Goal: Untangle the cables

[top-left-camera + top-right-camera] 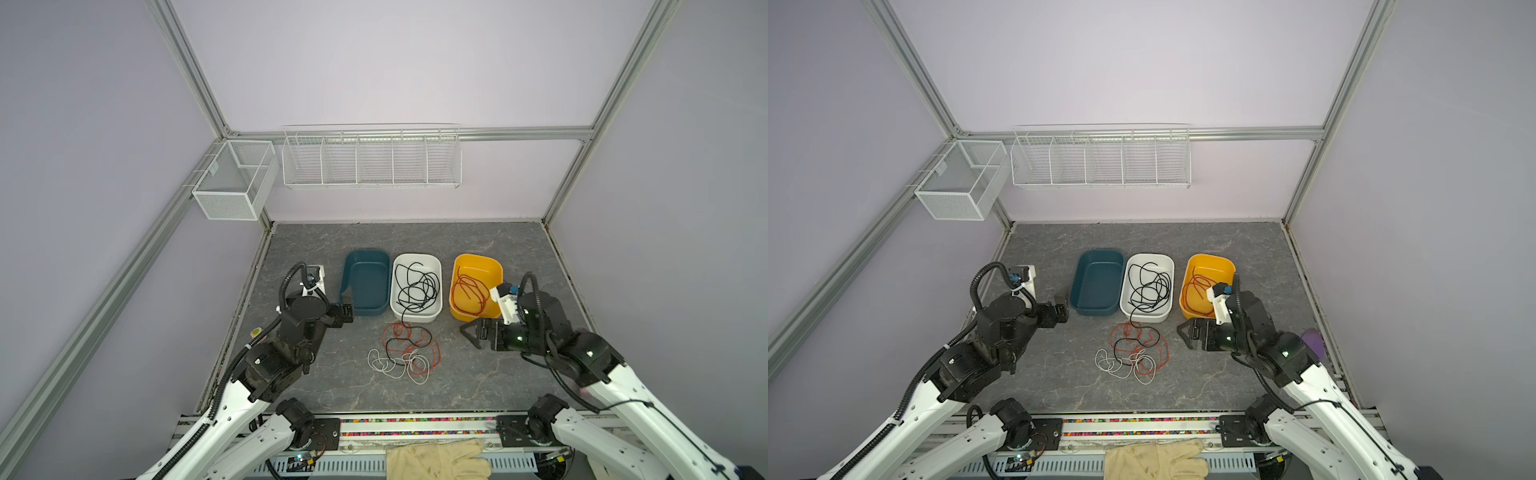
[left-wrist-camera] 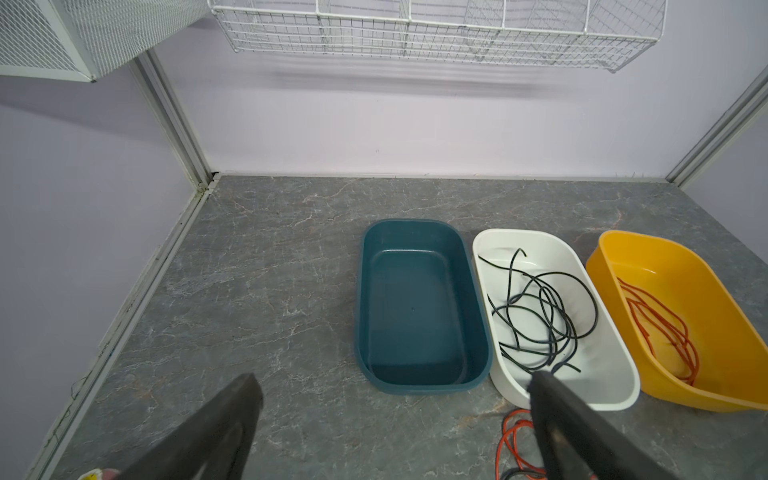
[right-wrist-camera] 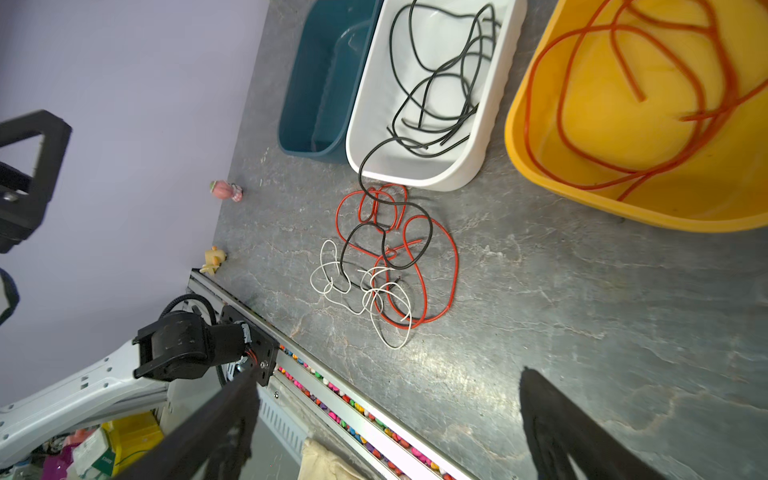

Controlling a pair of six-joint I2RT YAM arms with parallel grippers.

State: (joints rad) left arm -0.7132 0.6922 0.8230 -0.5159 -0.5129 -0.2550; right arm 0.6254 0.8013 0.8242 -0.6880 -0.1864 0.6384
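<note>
Both top views: grey marbled tabletop (image 1: 478, 386), lilac walls (image 1: 395, 62) — left claw (image 1: 344, 314), right claw (image 1: 471, 334) gape empty.

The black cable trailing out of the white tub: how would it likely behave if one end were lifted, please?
Probably floppy: the black cable drapes over the rim of the white tub. Likely drags the red cable, which its loops cross. Thin, so possibly slippery.

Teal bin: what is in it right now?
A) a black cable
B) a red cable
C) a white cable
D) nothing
D: the left wrist view shows only the bare floor of the teal bin. The black cable lies in the white bin, and the red cable lies in the yellow bin.
</note>
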